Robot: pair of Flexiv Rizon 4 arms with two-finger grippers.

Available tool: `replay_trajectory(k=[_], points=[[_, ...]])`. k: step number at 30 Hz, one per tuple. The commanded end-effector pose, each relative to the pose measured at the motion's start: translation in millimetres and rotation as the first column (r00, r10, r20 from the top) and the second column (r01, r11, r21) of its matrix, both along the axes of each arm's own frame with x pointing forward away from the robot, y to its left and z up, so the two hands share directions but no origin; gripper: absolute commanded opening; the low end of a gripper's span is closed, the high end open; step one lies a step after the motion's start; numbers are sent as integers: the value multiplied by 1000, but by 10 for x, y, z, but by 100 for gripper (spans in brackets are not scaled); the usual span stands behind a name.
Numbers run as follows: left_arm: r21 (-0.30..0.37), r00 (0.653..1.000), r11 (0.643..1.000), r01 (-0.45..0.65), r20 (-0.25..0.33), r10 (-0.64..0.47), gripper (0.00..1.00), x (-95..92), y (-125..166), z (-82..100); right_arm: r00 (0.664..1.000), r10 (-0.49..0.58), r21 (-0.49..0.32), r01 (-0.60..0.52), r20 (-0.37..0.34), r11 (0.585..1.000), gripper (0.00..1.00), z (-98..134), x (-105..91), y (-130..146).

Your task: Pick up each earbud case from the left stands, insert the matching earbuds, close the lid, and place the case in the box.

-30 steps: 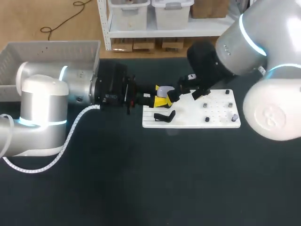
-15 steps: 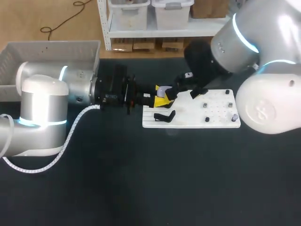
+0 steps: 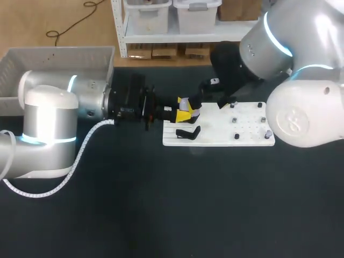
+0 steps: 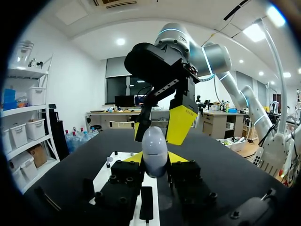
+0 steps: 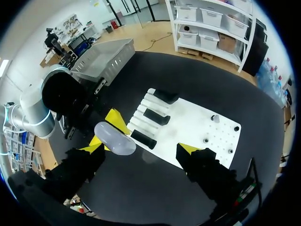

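The left pincer (image 4: 154, 159) grasps a pale grey, egg-shaped earbud case (image 4: 154, 147), a yellow tip pressed against each side of it, above the dark desk (image 3: 161, 204). In the head view, the case (image 3: 186, 102) hangs at the stand end of the white board (image 3: 215, 141), with the left arm stretched in level from the side.

The right pincer (image 5: 140, 149) is released, its two fingers spread wide, and it looks down on the case (image 5: 115, 138) from above, without touching it. From the left wrist, that pincer (image 4: 160, 127) hangs just beyond the case, one broad yellow tip turned toward the camera.

Three black stands (image 5: 155, 117) lie in a row on the near half of the board (image 5: 188, 125). Small dark pieces (image 5: 215, 117) dot its other half, too small to tell what they are.

The grey box (image 3: 54, 62) sits at the desk's far corner behind the left arm, well apart from the case.
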State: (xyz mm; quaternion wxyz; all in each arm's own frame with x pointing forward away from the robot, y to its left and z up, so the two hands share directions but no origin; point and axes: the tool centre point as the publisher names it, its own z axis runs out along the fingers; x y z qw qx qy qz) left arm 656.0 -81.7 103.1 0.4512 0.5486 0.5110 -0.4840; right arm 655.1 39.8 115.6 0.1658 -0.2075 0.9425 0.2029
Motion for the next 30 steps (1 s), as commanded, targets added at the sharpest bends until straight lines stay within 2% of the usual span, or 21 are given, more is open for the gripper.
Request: replay_trajectory(k=[1,6,11,13,17,22,25,30], points=[[-2,1000,1000,-3,3,3,0,-21,-1,-3,1000,-12,-8,12,15,1000,100,43,17,-15],[-2,1000,1000,-3,3,3,0,-21,-1,-3,998,-29,-4,29,52,1000,100,163,64,-54],[-2,1000,1000,-3,3,3,0,-21,-1,-3,991,-27,2,27,133,1000,100,435,54,-187],[-2,1000,1000,-3,3,3,0,-21,-1,-3,986,-29,-45,37,166,998,100,521,23,-281],[-2,1000,1000,-3,3,3,0,-21,-1,-3,983,-34,-107,54,182,993,100,593,-51,-535],[-2,1000,1000,-3,3,3,0,-21,-1,-3,979,-84,-208,123,187,970,100,560,-140,-880],[-2,1000,1000,-3,3,3,0,-21,-1,-3,981,-114,-257,153,159,954,100,469,-212,-1067],[-2,1000,1000,-3,3,3,0,-21,-1,-3,981,-120,-394,171,152,903,100,277,-298,-1329]])
